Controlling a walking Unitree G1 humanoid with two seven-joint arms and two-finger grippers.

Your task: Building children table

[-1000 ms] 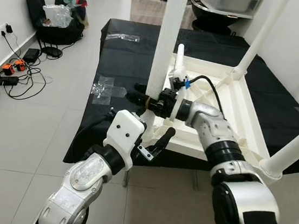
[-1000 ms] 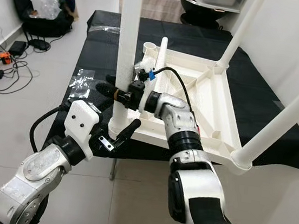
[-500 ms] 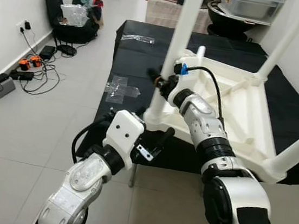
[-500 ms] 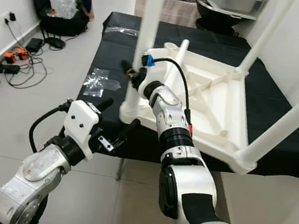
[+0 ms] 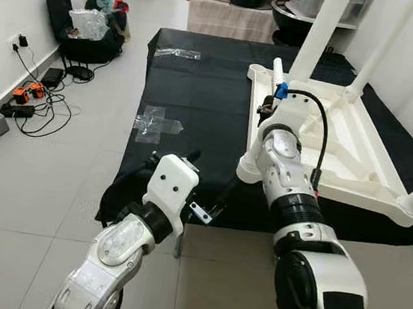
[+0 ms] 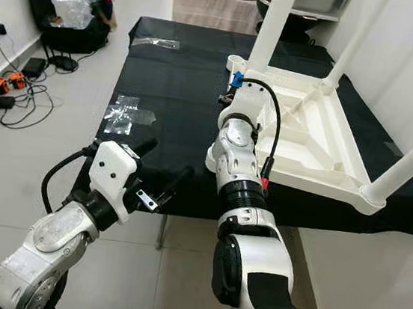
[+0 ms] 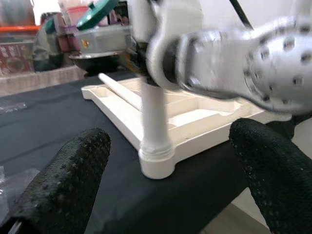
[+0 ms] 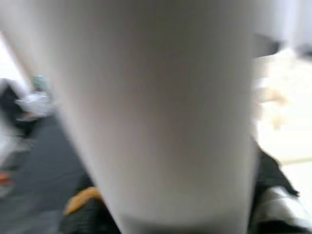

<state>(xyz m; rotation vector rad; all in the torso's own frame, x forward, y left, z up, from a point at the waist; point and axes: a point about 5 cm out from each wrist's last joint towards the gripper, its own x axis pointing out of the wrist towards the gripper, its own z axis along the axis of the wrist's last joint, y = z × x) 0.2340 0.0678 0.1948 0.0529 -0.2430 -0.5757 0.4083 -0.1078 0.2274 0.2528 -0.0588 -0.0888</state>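
The white children's table [image 5: 357, 154] lies upside down on the black-covered worktop [image 5: 199, 93], its legs pointing up. My right gripper [image 5: 263, 112] is shut around the near-left leg [image 5: 316, 25], just above its socket [image 5: 248, 169]. In the right wrist view this leg [image 8: 156, 112] stands between the black fingers [image 8: 80, 217]. A loose white leg [image 5: 277, 67] rests in the upturned top. My left gripper [image 5: 208, 173] hovers open and holds nothing, at the worktop's front edge, short of that corner; its fingers [image 7: 63, 180] frame the socket [image 7: 156, 163].
Strips of clear tape lie on the black cover to the left of the table, another [image 5: 177, 53] farther back. Cables and power strips [image 5: 25, 98] and a black bag with clothes [image 5: 86, 30] sit on the tiled floor at left. A white wall runs along the right.
The camera has shifted. My right forearm has swung from the right of the leg round to its front, still gripping it. The left gripper stays open in the same pose.
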